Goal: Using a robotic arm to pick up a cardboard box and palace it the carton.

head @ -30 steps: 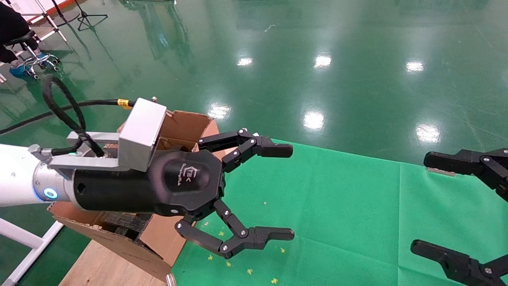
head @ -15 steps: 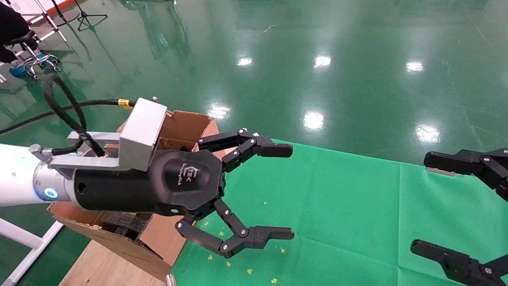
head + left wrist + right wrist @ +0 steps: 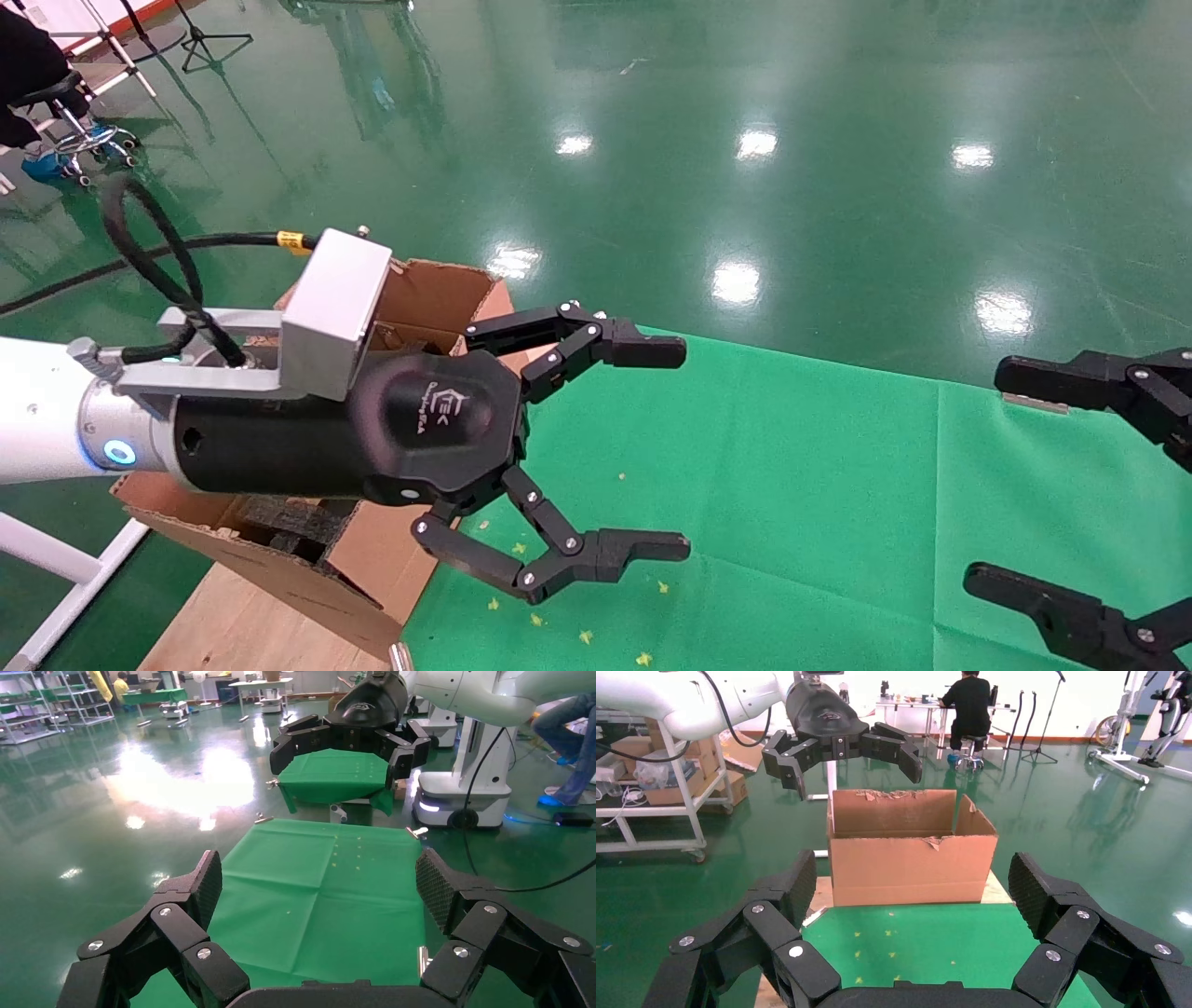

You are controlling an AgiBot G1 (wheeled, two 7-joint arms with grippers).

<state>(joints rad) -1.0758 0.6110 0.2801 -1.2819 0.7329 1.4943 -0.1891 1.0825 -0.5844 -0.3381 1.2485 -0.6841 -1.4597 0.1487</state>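
Observation:
The small cardboard box is in none of the views. The carton (image 3: 438,291), large, brown and torn-flapped, stands at the left end of the green cloth (image 3: 792,485) with black foam (image 3: 289,524) inside. It also shows in the right wrist view (image 3: 912,857). The robotic arm's left gripper (image 3: 686,450) hangs open and empty above the cloth, just right of the carton. It also shows in its own wrist view (image 3: 320,881) and far off in the right wrist view (image 3: 842,745). My right gripper (image 3: 982,475) is open and empty at the right edge, and shows in its own wrist view (image 3: 912,881).
The carton rests on a wooden board (image 3: 242,624) beside a white frame leg (image 3: 56,559). A stool (image 3: 74,130) stands far left on the glossy green floor. A person (image 3: 967,706) sits at a table behind the carton. A white cart (image 3: 659,776) holds boxes.

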